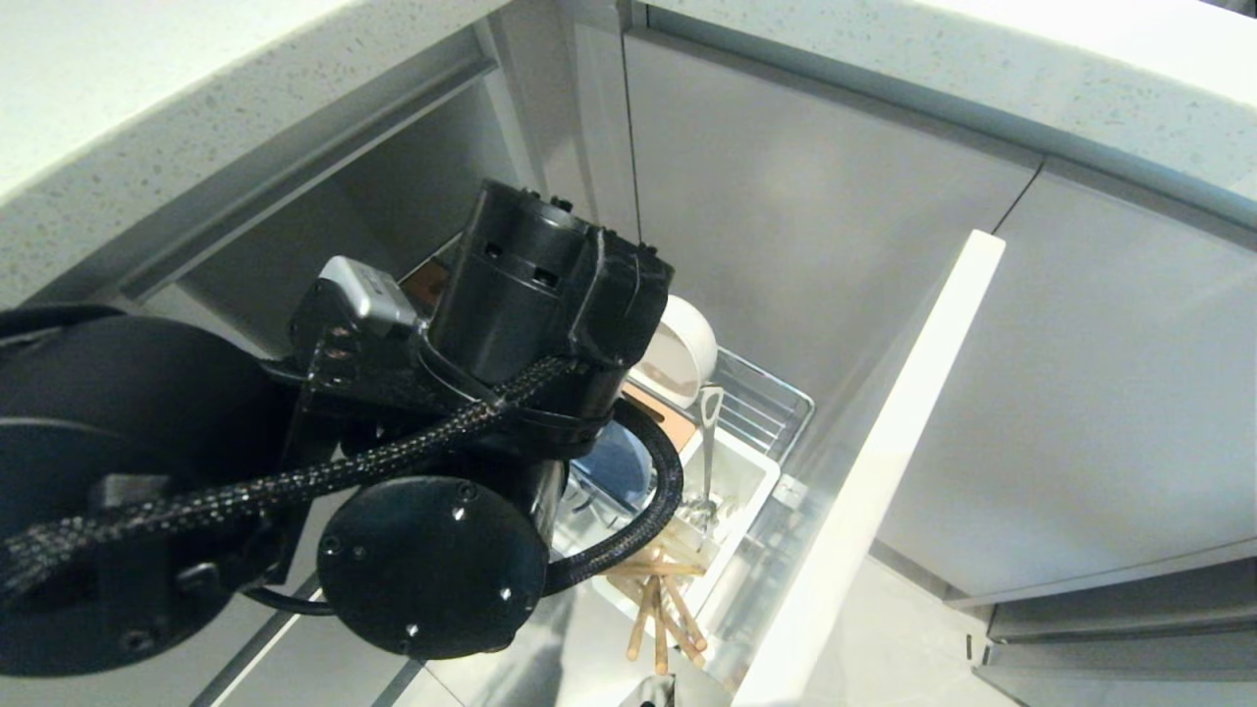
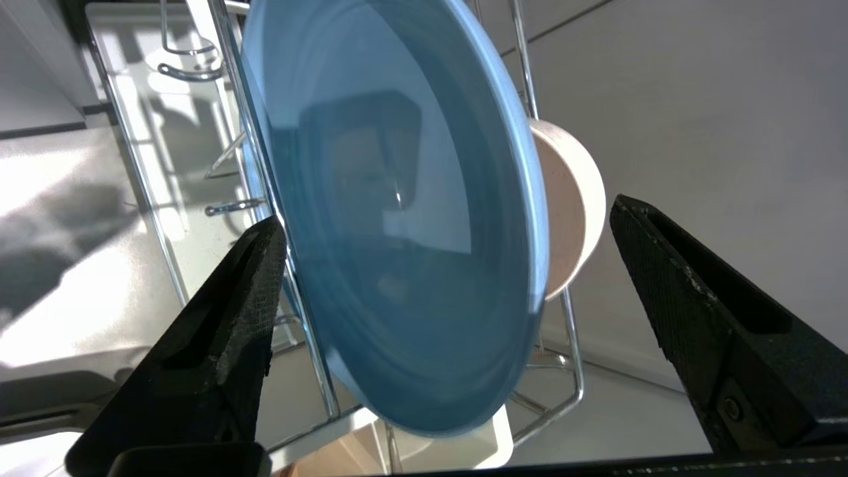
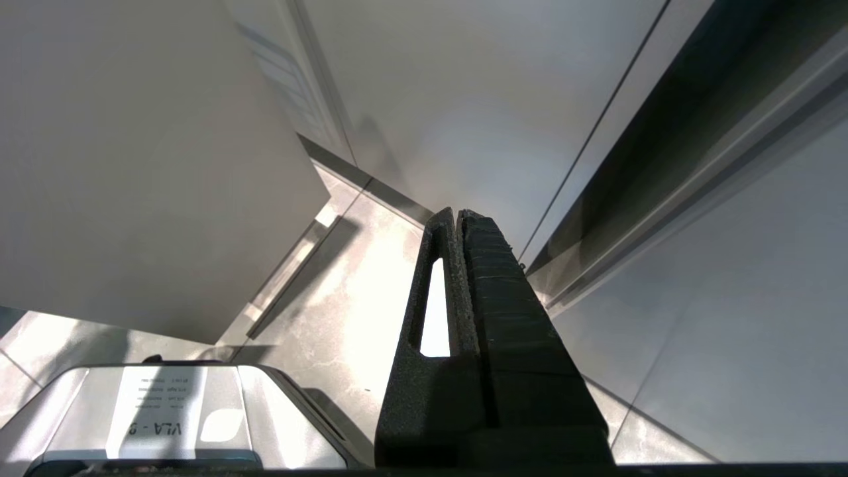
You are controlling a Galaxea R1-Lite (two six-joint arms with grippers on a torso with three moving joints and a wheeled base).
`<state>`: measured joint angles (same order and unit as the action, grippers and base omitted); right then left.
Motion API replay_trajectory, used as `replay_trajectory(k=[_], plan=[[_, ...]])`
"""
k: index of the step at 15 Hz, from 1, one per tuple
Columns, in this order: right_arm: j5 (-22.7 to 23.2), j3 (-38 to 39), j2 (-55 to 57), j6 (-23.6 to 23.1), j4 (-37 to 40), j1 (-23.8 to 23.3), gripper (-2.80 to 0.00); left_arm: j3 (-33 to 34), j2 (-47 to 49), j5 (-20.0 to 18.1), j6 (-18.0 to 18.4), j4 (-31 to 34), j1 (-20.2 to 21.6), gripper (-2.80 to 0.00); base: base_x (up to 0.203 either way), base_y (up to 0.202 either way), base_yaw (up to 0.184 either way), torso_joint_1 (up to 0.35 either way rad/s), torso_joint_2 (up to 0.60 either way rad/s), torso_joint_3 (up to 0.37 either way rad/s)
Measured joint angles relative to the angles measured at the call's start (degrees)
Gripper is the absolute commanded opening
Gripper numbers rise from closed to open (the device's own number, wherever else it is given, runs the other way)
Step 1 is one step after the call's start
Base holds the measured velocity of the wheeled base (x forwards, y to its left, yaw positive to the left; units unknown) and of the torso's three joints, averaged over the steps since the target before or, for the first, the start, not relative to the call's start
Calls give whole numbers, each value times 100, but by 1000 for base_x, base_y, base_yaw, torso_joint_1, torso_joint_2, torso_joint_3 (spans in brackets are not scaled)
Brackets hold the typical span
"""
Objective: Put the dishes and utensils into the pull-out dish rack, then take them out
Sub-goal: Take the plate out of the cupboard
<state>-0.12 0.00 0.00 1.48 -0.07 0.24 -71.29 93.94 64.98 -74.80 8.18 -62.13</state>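
The pull-out dish rack (image 1: 776, 393) stands drawn out from the cabinet, and my left arm reaches down into it. In the left wrist view the light-blue plate (image 2: 397, 218) stands on edge against the chrome wires (image 2: 573, 344). My left gripper (image 2: 445, 213) is open, one finger on either side of the plate, and the far finger (image 2: 669, 278) is well clear of it. The cream-white bowl (image 1: 678, 353) sits on edge just behind the plate. The wooden chopsticks (image 1: 658, 609) and the silver utensil (image 1: 707, 452) stick up out of the white caddy (image 1: 746, 481). My right gripper (image 3: 458, 215) is shut and parked.
The rack's pale front panel (image 1: 884, 462) stands to the right of the basket. Grey cabinet doors (image 1: 805, 226) close in behind it, and the speckled countertop (image 1: 147, 118) overhangs above. My left arm hides most of the rack's near part. Glossy floor (image 3: 331, 298) lies below the right gripper.
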Motion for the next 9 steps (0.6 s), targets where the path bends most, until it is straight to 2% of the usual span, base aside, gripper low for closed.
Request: replay_trajectory(k=[3,9], plan=[[-4,0,0,0,0,0,-280,-48,18,-163,5,-77,127,0,0,0,0,0,0,0],[-2,0,0,0,0,0,-280,-134,103,-747,8,-91,405,0,0,0,0,0,0,0]])
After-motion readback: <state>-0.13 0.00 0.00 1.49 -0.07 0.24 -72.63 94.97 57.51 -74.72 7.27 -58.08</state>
